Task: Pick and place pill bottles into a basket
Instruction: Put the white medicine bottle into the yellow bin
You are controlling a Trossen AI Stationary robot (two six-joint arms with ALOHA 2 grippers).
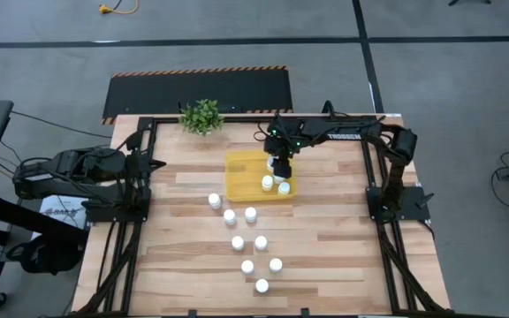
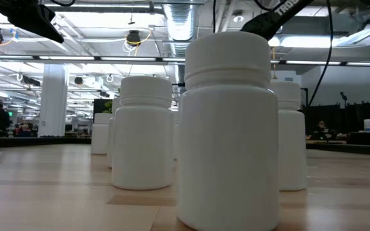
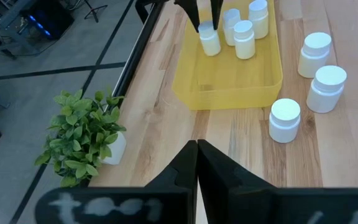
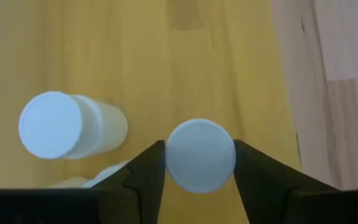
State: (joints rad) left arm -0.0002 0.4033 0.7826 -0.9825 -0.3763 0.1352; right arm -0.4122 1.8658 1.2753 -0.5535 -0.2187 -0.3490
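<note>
The yellow tray lies on the wooden table behind its middle. My right gripper points down into the tray, shut on one white pill bottle. Other bottles stand upright on the tray floor beside it, one seen in the right wrist view. Several more bottles stand upright on the table between the tray and the near edge. They fill the low view. My left gripper is shut and empty at the table's left edge. My right gripper pinches the bottle's round cap between its two fingers, one on each side. The fingers come from above, pointing down. The bottle is upright inside the tray. I cannot tell whether its bottom rests on the tray floor.
A small green plant in a white pot stands at the far edge, left of the tray, and shows in the left wrist view. Black frame rails run along the table's sides. Bare wood lies left and right of the loose bottles.
</note>
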